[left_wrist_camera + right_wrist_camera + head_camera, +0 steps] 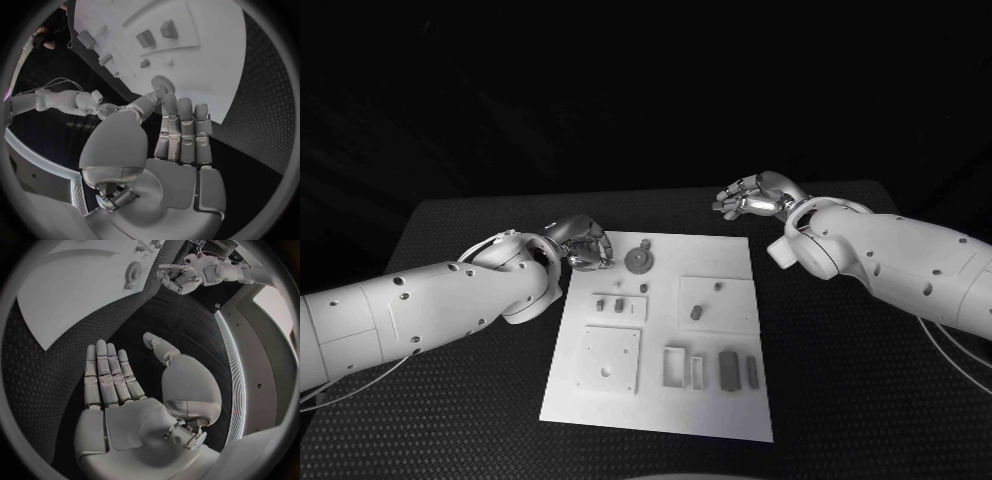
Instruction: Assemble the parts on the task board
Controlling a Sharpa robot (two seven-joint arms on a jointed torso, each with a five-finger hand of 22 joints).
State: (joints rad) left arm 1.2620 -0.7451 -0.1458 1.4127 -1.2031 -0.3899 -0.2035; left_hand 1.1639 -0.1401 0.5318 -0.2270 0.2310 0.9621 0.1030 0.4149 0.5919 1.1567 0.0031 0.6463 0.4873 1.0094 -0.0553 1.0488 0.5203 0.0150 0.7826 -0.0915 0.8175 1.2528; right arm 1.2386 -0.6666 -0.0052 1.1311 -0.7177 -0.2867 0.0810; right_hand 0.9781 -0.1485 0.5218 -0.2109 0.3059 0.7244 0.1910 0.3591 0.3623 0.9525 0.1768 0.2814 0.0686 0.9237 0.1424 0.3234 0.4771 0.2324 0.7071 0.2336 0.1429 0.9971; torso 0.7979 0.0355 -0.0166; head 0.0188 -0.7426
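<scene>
Left hand [578,243] — at the task board's [589,400] far-left corner, fingers straight and apart, holding nothing.
Task board — white plate, mid-table. Parts lie loose on it: a toothed gear [638,262] near the left hand, small blocks [617,304] below it, upright pieces [728,369] toward the robot. By the look of it nothing is assembled yet — all fitting remains.
Right hand [759,195] — beyond the board's far right corner, over bare table, fingers spread and empty.

robot lab, black table [473,215], white task board [661,400]
</scene>
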